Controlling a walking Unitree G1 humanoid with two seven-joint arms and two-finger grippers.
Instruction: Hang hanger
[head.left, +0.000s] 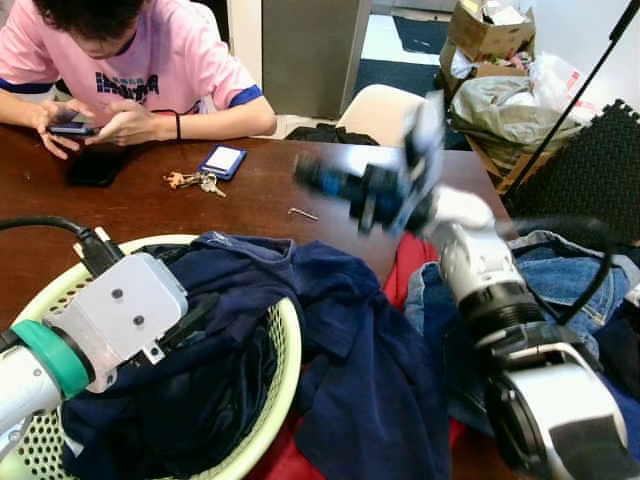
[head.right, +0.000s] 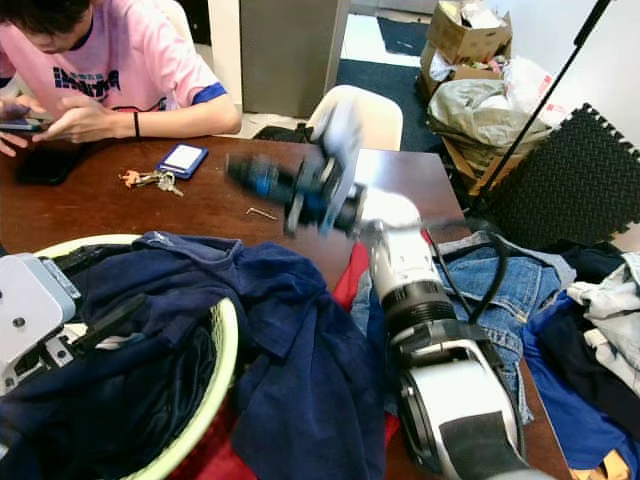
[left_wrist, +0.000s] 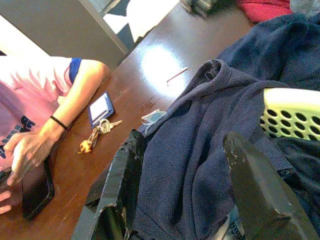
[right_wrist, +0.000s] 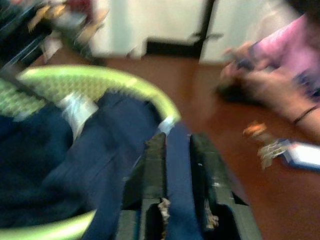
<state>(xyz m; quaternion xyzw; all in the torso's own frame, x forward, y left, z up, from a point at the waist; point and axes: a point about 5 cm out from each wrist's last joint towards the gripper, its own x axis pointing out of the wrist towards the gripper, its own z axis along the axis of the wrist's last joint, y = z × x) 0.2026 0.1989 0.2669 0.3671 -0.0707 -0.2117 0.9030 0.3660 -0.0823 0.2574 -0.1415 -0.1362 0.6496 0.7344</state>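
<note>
The navy garment (head.left: 330, 330) is lying draped over the rim of the pale green basket (head.left: 290, 330) and spilling onto the brown bench (head.left: 260, 195), beside a heap of jeans (head.right: 510, 280) and a red cloth (head.left: 405, 265). No hanger can be made out among the clothes, so where the task's own thing is lying cannot be told, and the hanging looks not yet begun.

The left end effector (left_wrist: 195, 200) is reaching over the basket with its two black fingers spread wide apart, straddling a fold of the navy garment without pinching it. The right end effector (right_wrist: 177, 165) is blurring with motion above the bench past the basket; its fingers are sitting nearly together with a narrow gap, and whether any cloth is caught there cannot be told.

Across the bench a person in a pink shirt (head.left: 150, 55) is looking at a phone (head.left: 72, 128), with keys (head.left: 195, 181), a blue card holder (head.left: 223, 160) and a small metal key (head.left: 302, 213) lying well apart from the clothes.

What seems left is everything: finding a hanger, fitting a garment and hanging it
</note>
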